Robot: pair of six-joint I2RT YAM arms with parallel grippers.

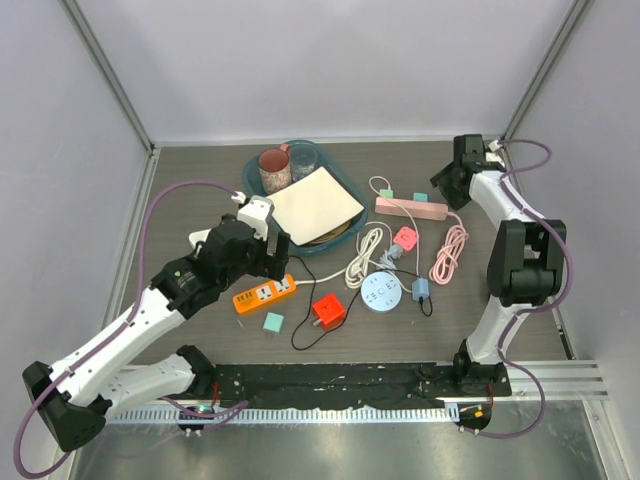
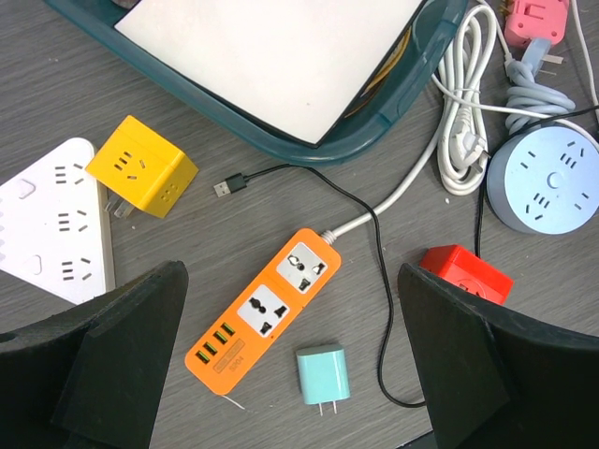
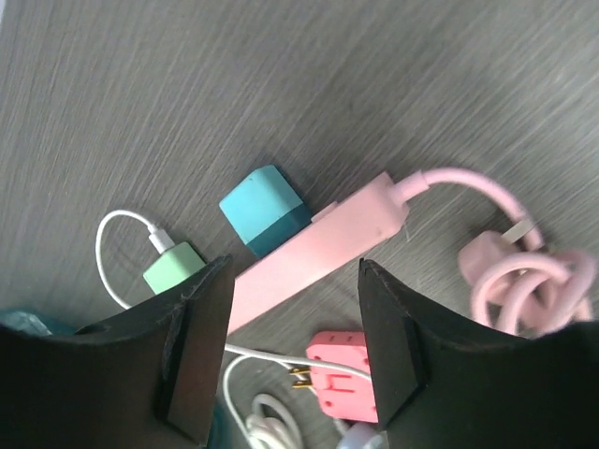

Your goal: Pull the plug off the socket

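Note:
A pink power strip [image 3: 318,248] [image 1: 410,207] lies at the back right of the table. A teal plug [image 3: 265,210] [image 1: 421,197] and a pale green plug [image 3: 174,267] [image 1: 386,193] with a white cable sit in its far side. My right gripper [image 3: 295,281] [image 1: 440,187] hovers over the strip, open, with the pink body showing between its fingers and the teal plug just beyond them. My left gripper [image 2: 295,318] [image 1: 280,258] is wide open above an orange power strip [image 2: 267,309] and holds nothing.
A loose teal charger [image 2: 323,374], a red cube socket [image 2: 465,273], a yellow cube socket [image 2: 142,166], a white strip [image 2: 56,220] and a round blue socket [image 2: 552,182] lie about. A dark teal tray [image 1: 345,180] holds a cup and a board. A pink adapter [image 3: 348,369] and coiled cables lie near the strip.

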